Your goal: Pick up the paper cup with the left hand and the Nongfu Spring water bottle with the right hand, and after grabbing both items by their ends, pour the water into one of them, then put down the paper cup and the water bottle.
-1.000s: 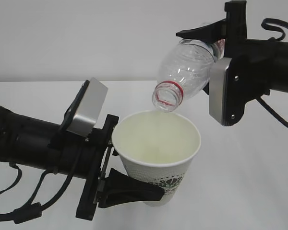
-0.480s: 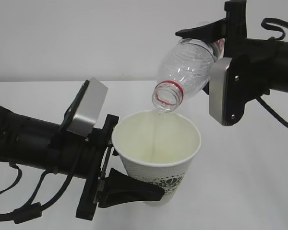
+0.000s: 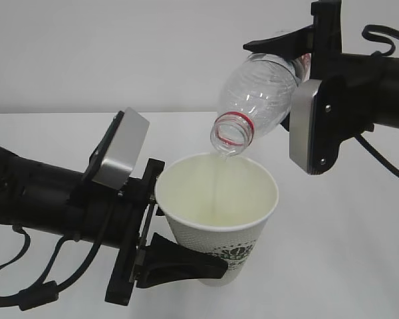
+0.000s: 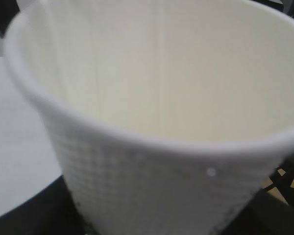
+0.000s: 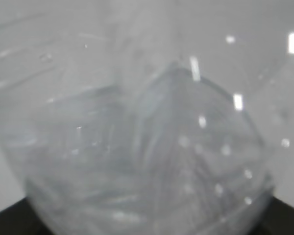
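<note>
The white tapered paper cup [image 3: 217, 216] with a rolled rim and a green logo low on its side stood upright, held off the white table [image 3: 359, 252]. The left tool [image 3: 161, 219], a black two-fingered gripper on a thick black arm with a silver-grey box on its wrist, was clamped around the cup's lower body, one black finger [image 3: 186, 264] curving across the front at the logo's height and the other hidden behind the cup. In the left wrist view the cup's dotted wall [image 4: 152, 191] and pale, faintly yellowish inside filled the picture.

Just above the cup's rim hung the open mouth of the clear ribbed plastic bottle with a red neck ring [image 3: 253, 106], tilted steeply neck-down. A thin stream of clear water [image 3: 217, 176] fell from the mouth into the cup.

Above and right of the cup, the right tool [image 3: 299, 56] was clamped on the bottle's raised base end, its jaws set wide around it; the right wrist view showed only blurred clear plastic [image 5: 147, 147].
</note>
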Robot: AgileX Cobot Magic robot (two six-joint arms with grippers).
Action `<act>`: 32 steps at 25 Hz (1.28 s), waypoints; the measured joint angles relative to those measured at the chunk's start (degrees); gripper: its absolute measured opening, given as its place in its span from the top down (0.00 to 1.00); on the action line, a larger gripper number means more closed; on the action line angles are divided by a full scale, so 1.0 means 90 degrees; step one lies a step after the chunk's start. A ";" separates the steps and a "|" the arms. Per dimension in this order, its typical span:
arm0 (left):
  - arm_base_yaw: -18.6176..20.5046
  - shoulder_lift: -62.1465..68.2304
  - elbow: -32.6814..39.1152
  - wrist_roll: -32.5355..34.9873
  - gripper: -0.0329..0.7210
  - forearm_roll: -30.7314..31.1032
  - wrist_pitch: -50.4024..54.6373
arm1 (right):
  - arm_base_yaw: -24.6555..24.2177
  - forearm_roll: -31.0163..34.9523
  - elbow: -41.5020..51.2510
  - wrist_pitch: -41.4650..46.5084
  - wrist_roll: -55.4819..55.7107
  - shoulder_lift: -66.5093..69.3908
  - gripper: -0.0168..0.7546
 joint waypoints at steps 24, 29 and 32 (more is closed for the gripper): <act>0.0000 0.0000 0.0000 0.0000 0.30 0.0000 0.0000 | 0.0000 0.0000 0.0000 -0.0015 0.0000 0.0000 0.34; 0.0000 0.0000 0.0000 0.0000 0.30 0.0000 0.0000 | 0.0000 0.0000 0.0000 -0.0015 0.0000 0.0000 0.34; 0.0000 0.0000 0.0000 0.0000 0.30 0.0000 0.0000 | 0.0000 0.0000 0.0000 -0.0015 0.0000 0.0000 0.34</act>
